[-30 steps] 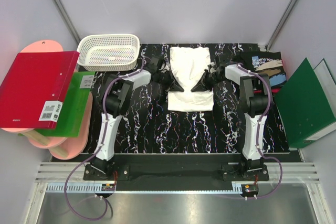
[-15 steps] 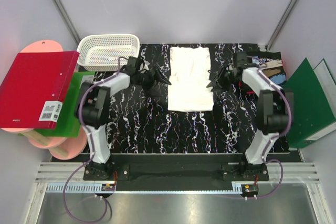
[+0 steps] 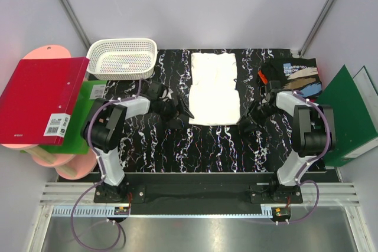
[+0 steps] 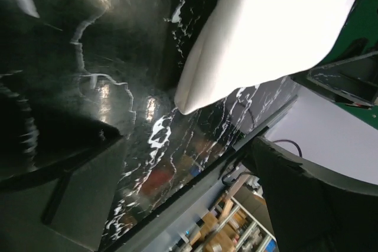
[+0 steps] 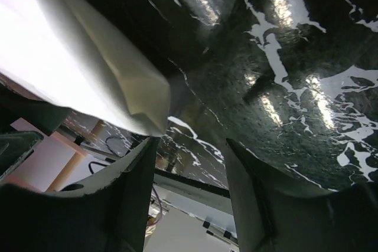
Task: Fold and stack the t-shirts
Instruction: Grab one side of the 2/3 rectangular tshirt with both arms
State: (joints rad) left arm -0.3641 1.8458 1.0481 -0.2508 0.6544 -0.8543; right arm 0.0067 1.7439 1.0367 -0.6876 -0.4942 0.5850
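White t-shirt (image 3: 214, 90) lies folded mid-counter (image 3: 207, 146), near corners flanked by the spread, empty left gripper (image 3: 179, 120) and right gripper (image 3: 246, 124); a shallow pinch risks lifting one layer, spoiling the fold.

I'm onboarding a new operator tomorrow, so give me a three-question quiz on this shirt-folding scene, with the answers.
1. True or false: the white t-shirt lies inside the basket.
2. Where is the black printed t-shirt? A) at the table's far right corner B) in the basket C) on top of the white t-shirt
3. What does the right gripper hold?

Key: 1. False; it lies flat on the table. 2. A. 3. Nothing; it is open beside the white t-shirt's near corner.
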